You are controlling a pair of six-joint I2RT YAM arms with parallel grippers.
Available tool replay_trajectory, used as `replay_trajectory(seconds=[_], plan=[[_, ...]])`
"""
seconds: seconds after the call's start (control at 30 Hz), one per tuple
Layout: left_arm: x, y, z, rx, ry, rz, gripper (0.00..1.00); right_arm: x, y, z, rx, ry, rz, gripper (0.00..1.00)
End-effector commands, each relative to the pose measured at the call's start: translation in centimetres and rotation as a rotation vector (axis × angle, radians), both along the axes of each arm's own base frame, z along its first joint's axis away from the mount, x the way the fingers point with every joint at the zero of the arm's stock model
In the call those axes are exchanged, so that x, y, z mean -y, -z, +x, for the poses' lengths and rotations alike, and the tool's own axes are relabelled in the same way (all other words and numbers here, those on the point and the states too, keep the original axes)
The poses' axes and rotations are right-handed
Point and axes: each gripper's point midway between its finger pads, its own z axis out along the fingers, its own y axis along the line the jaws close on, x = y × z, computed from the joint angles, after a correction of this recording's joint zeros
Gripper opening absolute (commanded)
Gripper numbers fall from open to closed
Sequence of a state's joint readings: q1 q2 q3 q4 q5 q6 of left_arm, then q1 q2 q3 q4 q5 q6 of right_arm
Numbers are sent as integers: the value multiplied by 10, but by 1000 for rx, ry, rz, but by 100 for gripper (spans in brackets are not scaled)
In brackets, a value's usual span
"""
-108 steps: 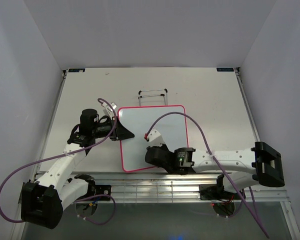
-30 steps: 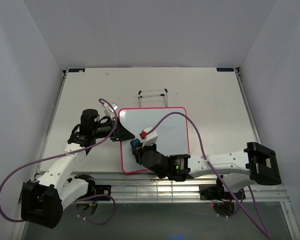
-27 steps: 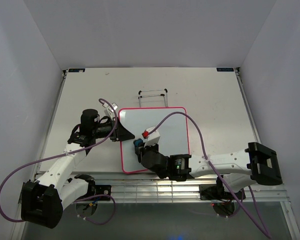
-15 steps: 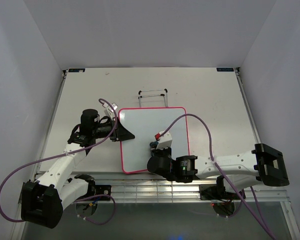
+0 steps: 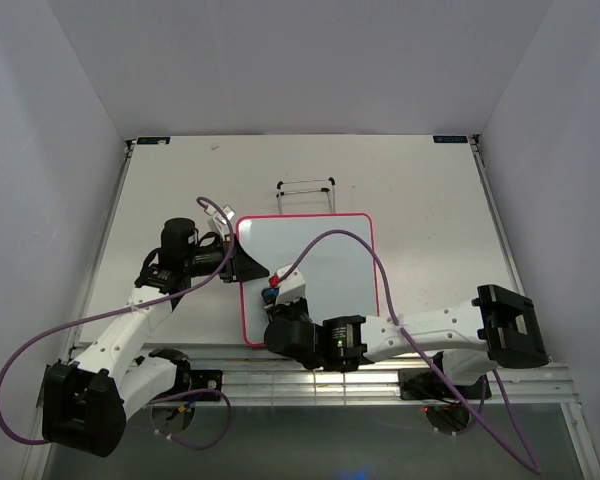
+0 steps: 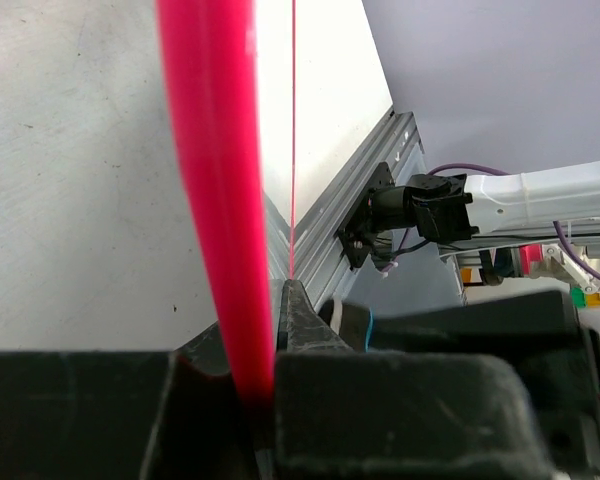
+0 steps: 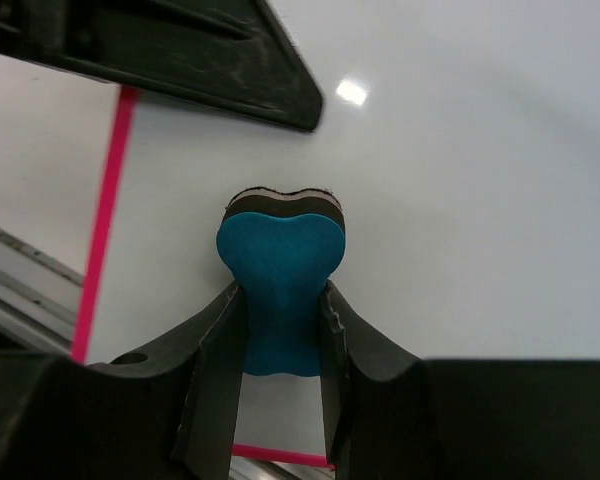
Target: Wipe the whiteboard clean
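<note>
Fingers point(image 7: 215, 340) of the right gripper point(image 7: 280, 292) are clamped on the waist of a blue eraser point(image 7: 280, 250). Its dark felt sits against the whiteboard point(image 7: 460, 180), near the pink frame's left and near edges, with white face running on to the right. The left gripper point(image 6: 263, 385) is pinched shut on the left frame edge. The board is held tilted above the table point(image 5: 430, 200), its far edge near a wire stand point(image 5: 306, 190).
</note>
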State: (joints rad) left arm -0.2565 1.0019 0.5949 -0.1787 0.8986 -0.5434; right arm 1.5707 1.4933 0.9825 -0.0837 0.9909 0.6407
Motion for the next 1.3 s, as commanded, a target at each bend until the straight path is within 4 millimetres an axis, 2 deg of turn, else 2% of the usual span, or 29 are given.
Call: replay_trajectory(seconds=[0.0,0.17,0.27,0.33,0.4,0.53,0.63,0.8,0.9,0.97,1.03,1.17,1.27], plan=[[-2,6,-1,50,0,42,0,-35,-18,-16,-16,-73,101,8],[-2,6,-1,50,0,42,0,-40,-24,-21,-19,-101,124,8],[-2,7,-1,46,2,41,0,-32,-21,-18,-11,-74,105,8],[-2,7,-1,45,1,42,0,-21,-18,-13,3,-41,87,8],[-2,7,-2,43,5,41,0,-2,1,-8,-2,0,33,8],[-2,7,-1,44,4,42,0,34,17,5,-10,99,-16,8],[-2,8,-1,41,5,42,0,53,25,12,-19,148,-24,8],[-1,7,-2,41,9,39,0,67,31,24,-28,188,-26,8],[-1,7,-2,44,8,39,0,61,29,24,-27,182,-35,8],[-1,7,-2,47,8,39,0,51,22,24,-23,158,-26,8],[-2,7,-1,45,7,40,0,34,16,18,-32,114,12,8],[-2,6,-2,50,6,41,0,0,-7,4,-12,19,71,8],[-2,6,-2,49,4,40,0,-15,-12,-3,-5,-16,71,8]])
